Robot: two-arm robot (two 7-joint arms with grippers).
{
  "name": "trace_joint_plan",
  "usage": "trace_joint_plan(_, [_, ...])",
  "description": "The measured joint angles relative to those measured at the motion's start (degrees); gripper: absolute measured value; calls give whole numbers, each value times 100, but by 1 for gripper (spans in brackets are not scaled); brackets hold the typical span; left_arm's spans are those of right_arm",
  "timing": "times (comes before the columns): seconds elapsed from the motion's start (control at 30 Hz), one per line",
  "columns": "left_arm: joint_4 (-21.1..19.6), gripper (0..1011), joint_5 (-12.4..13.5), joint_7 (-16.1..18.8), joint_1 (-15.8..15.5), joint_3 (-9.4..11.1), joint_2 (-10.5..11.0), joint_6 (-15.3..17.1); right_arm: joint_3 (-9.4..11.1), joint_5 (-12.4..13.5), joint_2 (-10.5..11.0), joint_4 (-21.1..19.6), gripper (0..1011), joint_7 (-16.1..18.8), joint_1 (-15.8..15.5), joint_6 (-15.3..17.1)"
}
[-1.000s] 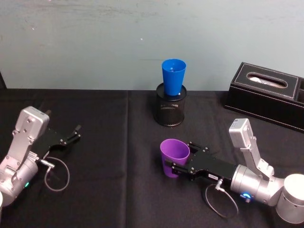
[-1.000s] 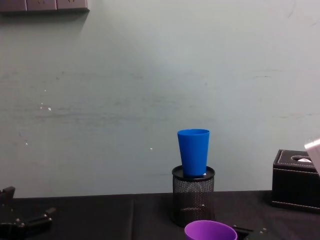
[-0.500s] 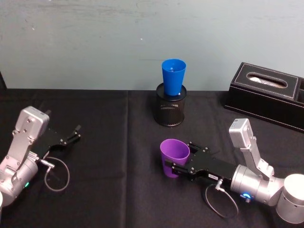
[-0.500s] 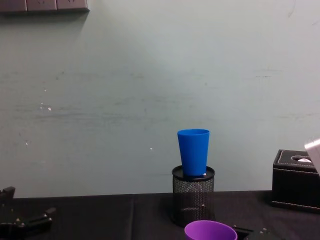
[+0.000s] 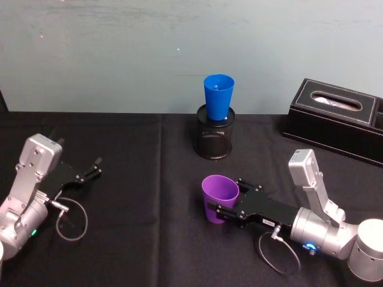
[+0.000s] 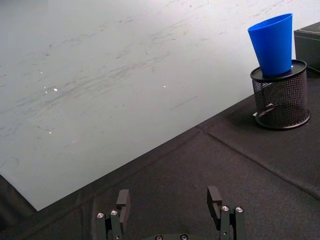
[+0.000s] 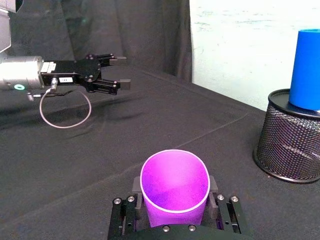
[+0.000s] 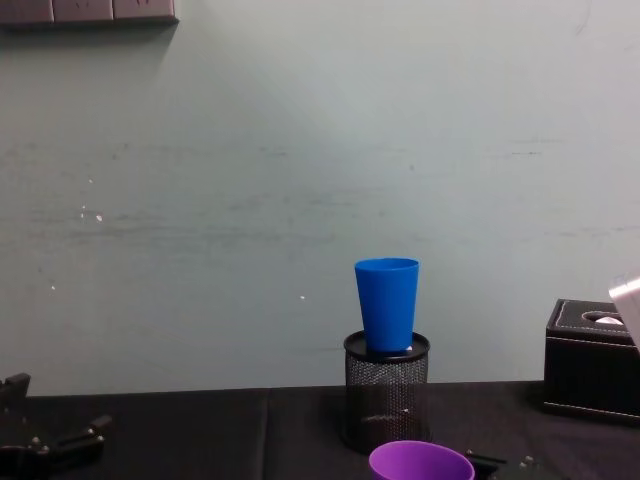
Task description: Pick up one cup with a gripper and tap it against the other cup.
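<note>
Head view, nearest first. Low on the right, reaching in across the black-clothed bench [image 5: 155, 203]: right gripper [image 5: 228, 196], with a blue ring aglow on the silver-grey arm behind it. Jaws clamped on the purple cup [image 5: 219, 196], one black finger against each side just under the rim. Same grip from the right wrist view: purple cup [image 7: 174, 192] mouth up, pinched from both sides. Cannot tell whether base touching the cloth or just off it.

Over on the left, about level with that: left gripper [image 5: 96, 167], low above the cloth and well apart from both cups. Jaws spread wide over bare cloth, clearest in the left wrist view, left gripper [image 6: 169, 200] pointing toward the far side of the bench.

Farther back, near the middle: black mesh pen holder [image 5: 214, 140] standing on the bench, blue cup [image 5: 218, 95] set upright on its flat top, narrow end down, rim well above the mesh. Well apart from the purple cup, almost straight beyond it. Same stack in the chest view: blue cup [image 8: 387, 303] standing on the holder, purple cup [image 8: 421, 462] cut off at the bottom edge in front.

Back right: black tissue box [image 5: 338, 119] close to the wall [image 5: 119, 54], pale blue-green behind everything.
</note>
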Motion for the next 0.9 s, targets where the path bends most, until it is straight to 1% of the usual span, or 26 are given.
trace_joint_plan(0.9, [0,1012,0,0,0,0,0,0,0,0,0,0,726,0,0,0])
